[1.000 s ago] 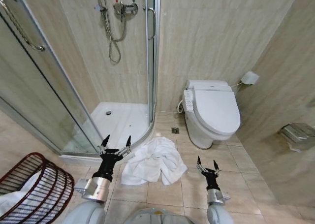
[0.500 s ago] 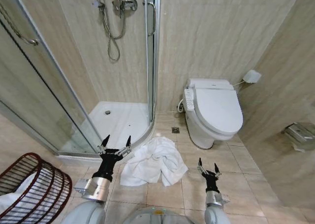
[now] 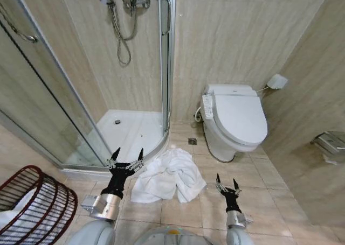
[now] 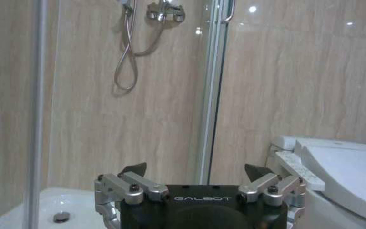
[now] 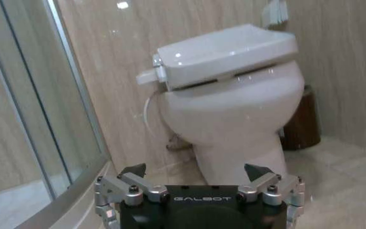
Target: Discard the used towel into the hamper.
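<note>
We see the white towel (image 3: 168, 175) in a heap on the floor, between the shower (image 3: 129, 132) and the toilet (image 3: 234, 121). Our left gripper (image 3: 127, 154) and right gripper (image 3: 226, 180) are both wide open, holding nothing. The hamper (image 3: 32, 204) stands far to our left.

Rumpled cloth towel (image 3: 168, 175), glossy floor tiles (image 3: 259, 172)

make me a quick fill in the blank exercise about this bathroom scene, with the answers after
1. The white towel lies crumpled on the ____.
2. Both the left gripper and the right gripper have their fingers ____.
3. The dark-red hamper stands on the robot's ____ side.
4. The lid of the toilet is ____.

Missing words: floor; open; left; closed
</note>
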Robot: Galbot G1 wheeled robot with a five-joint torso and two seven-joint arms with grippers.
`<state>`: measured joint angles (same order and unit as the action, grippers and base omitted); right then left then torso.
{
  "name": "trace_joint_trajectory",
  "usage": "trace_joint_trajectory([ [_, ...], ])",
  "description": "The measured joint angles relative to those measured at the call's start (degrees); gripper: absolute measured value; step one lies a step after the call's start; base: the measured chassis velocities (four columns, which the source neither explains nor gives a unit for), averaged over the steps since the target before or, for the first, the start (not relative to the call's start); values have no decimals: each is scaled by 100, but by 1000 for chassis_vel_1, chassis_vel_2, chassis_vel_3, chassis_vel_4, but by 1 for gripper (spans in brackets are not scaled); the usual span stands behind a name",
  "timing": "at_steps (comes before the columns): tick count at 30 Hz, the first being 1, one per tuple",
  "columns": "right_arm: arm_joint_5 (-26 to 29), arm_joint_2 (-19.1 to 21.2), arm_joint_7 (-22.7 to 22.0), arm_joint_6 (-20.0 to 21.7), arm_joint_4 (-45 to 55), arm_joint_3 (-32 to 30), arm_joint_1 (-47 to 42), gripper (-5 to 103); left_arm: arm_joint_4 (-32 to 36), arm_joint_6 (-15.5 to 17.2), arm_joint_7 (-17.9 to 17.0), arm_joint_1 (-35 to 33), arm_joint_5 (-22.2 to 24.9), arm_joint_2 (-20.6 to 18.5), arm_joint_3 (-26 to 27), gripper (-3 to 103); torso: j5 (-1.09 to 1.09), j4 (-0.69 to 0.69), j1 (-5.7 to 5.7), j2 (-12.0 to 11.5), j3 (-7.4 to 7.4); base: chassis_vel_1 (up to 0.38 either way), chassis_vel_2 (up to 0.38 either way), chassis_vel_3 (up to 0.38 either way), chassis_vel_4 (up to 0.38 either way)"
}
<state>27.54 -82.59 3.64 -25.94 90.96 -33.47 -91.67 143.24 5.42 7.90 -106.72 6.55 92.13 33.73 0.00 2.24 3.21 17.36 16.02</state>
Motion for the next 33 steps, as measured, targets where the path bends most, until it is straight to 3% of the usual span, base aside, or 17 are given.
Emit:
trace_joint_trajectory([
  [2,30,-16,94,-3,-9,6,-20,100,0,0,0,0,0,0,1,100,0,0,-16,-42,-27,0,0,0,0],
  [9,-422,-70,-269,-221,149,-10,-216,100,0,0,0,0,0,0,0,100,-2,0,-64,-176,-115,-7,5,7,-7],
  [18,-456,158,86,-406,-347,-47,-124,100,0,0,0,0,0,0,0,100,0,0,-118,-327,-213,-29,20,22,-25],
  [21,197,419,467,5,-448,26,101,100,0,0,0,0,0,0,1,100,-1,1,-139,-387,-253,0,0,0,0],
  [33,139,744,552,249,-1000,159,752,100,0,0,0,0,0,0,0,100,1,1,-180,-523,-346,29,33,29,30],
])
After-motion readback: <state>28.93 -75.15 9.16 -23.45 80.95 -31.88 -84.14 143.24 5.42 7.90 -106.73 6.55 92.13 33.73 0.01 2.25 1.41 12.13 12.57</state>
